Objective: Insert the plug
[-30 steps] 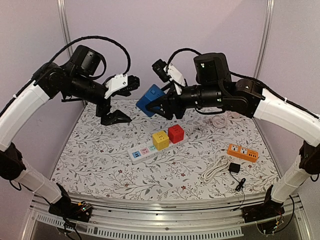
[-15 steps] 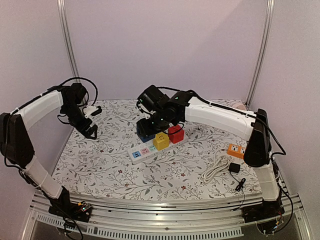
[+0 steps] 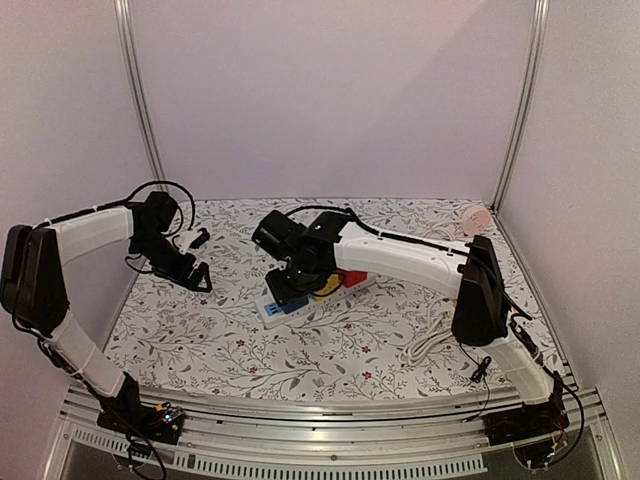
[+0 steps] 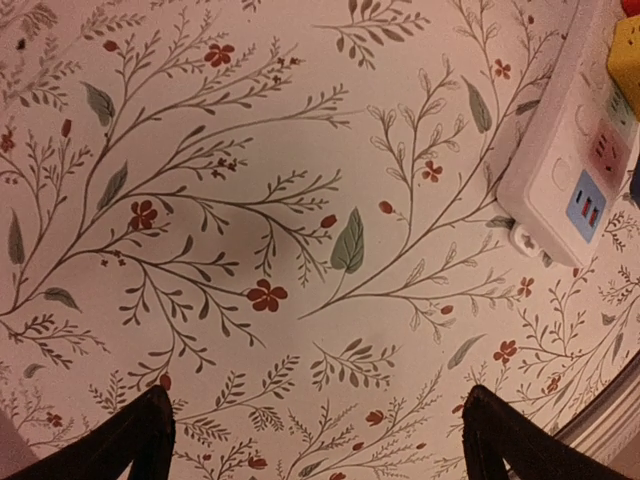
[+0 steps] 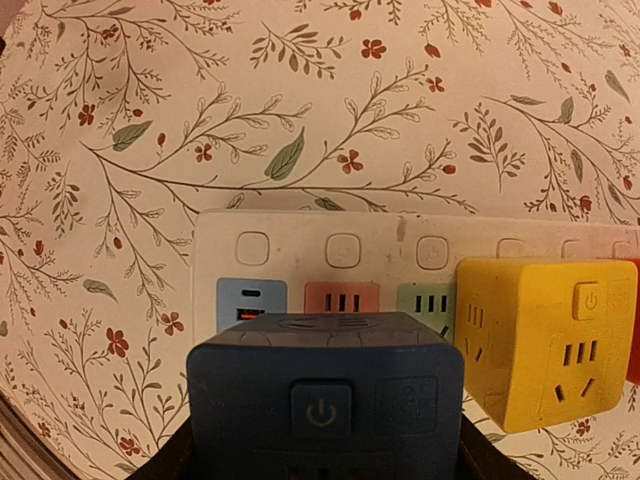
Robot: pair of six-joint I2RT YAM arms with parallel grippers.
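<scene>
Blue cube plug [image 5: 325, 400] hangs just above the near-left end of the white power strip [image 5: 300, 250], power-button face toward the wrist camera, gripped by the right claw [image 3: 292, 283]. The strip's long axis runs left to right there. A yellow cube [image 5: 545, 340] sits beside it. The left claw [image 4: 318, 440] is spread wide over the bench [image 4: 250, 200].

Top view: soft, even overhead light, no glare; faint shadow under right arm [image 3: 410, 255] mid-worktop. Wrist views warm-tinted, edges bowed; power strip [image 5: 300, 245] sharp, blue cube plug [image 5: 325, 370] near lens dark, slightly soft. Dim patch on tablecloth [image 4: 270, 250], left wrist view.
</scene>
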